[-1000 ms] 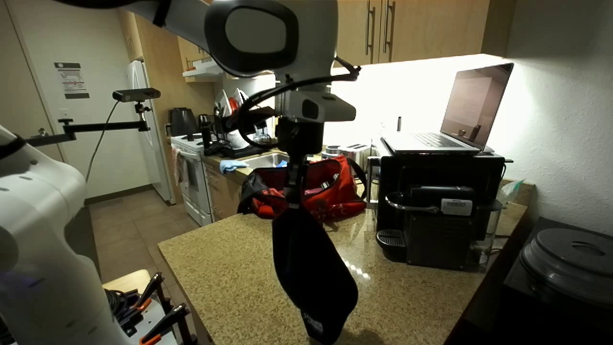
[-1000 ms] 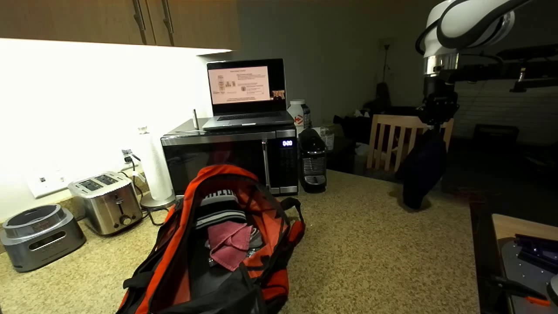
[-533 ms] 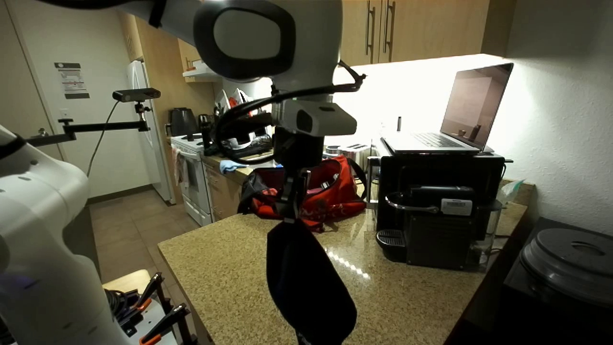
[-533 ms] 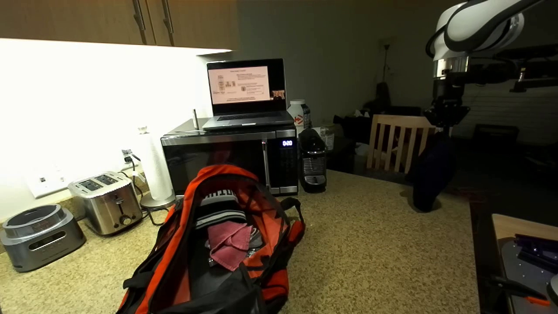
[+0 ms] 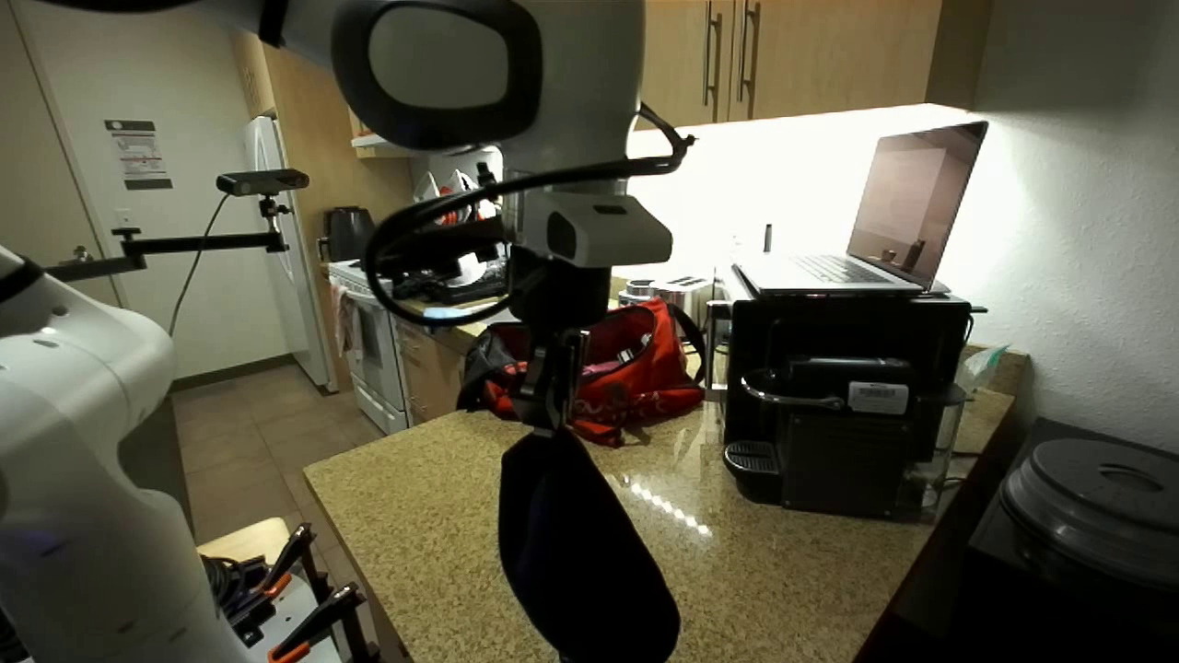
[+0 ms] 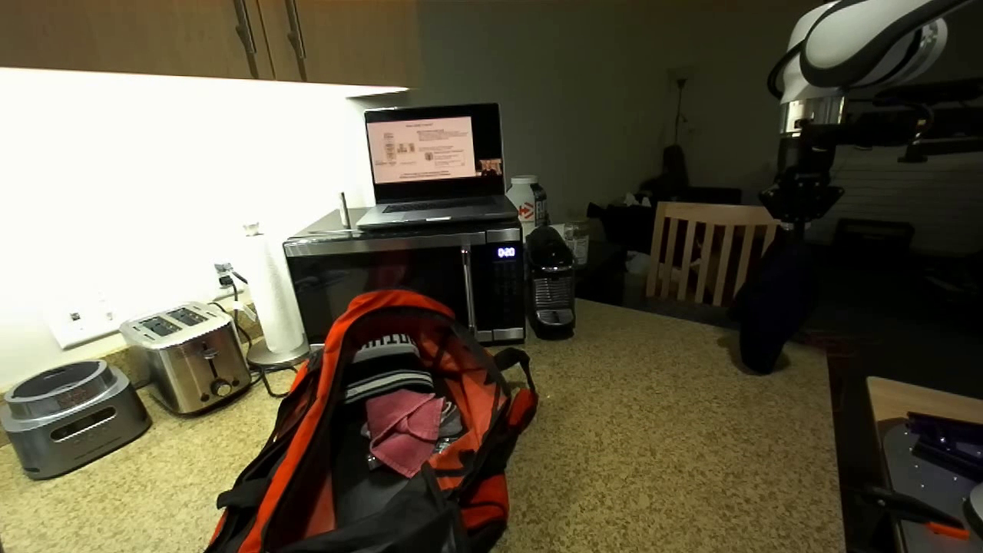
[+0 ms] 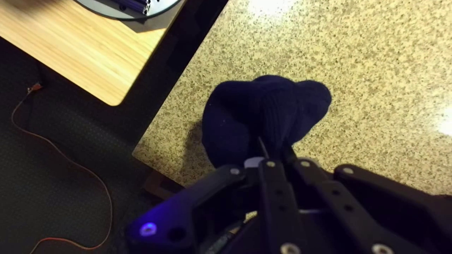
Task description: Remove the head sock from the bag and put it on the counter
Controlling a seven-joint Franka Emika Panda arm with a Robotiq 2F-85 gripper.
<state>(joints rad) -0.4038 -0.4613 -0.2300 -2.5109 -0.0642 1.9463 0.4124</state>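
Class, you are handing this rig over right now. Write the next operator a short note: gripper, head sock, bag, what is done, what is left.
Gripper: shut on one end of the head sock.
Head sock: hangs over the counter, near a corner of it in the wrist view; whether its lower end touches the surface, I cannot tell.
Bag: open on the counter, pink cloth inside.
Done: head sock out of the bag.
Left: lay the head sock on the counter and let go; probably best kept clear of the edge.
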